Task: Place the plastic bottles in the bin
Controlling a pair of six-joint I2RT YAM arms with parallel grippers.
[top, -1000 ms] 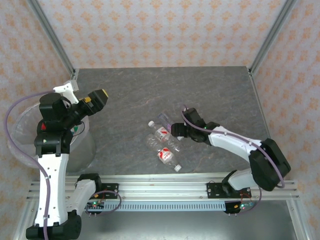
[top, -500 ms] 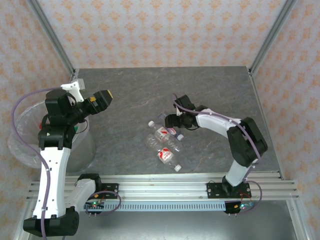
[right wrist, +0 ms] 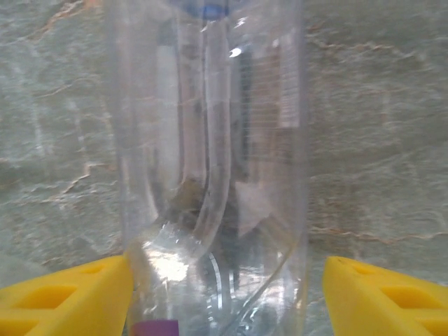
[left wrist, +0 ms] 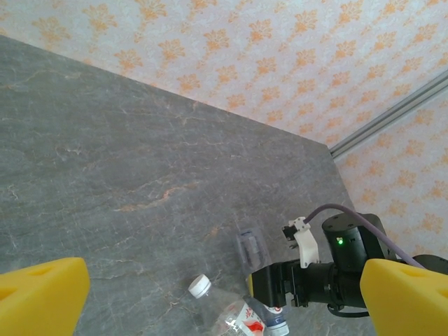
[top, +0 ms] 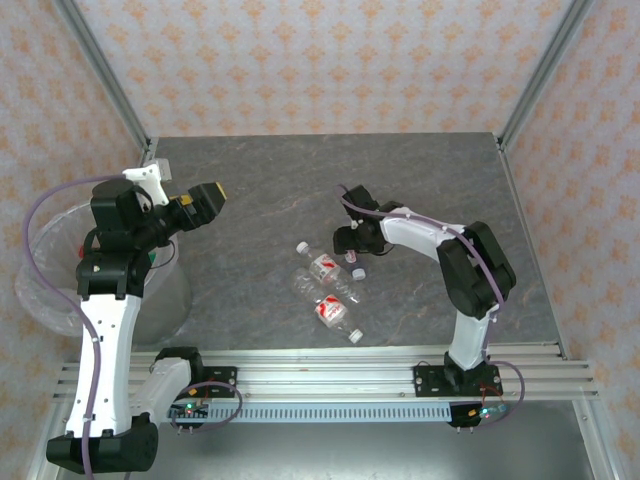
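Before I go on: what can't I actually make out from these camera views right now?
Top view: contents of the large round see-through bin, largely covered by the left arm.
Right wrist view: whether the right pincer grips the clear plastic bottle; the see-through wall and bottom edge hide the contact.
Left wrist view: the red-white labelled bottle, body cut off by the bottom edge.

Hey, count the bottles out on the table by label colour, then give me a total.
Red-and-white label bottles: 2
Clear bottles, label colour not readable: 1
Total: 3
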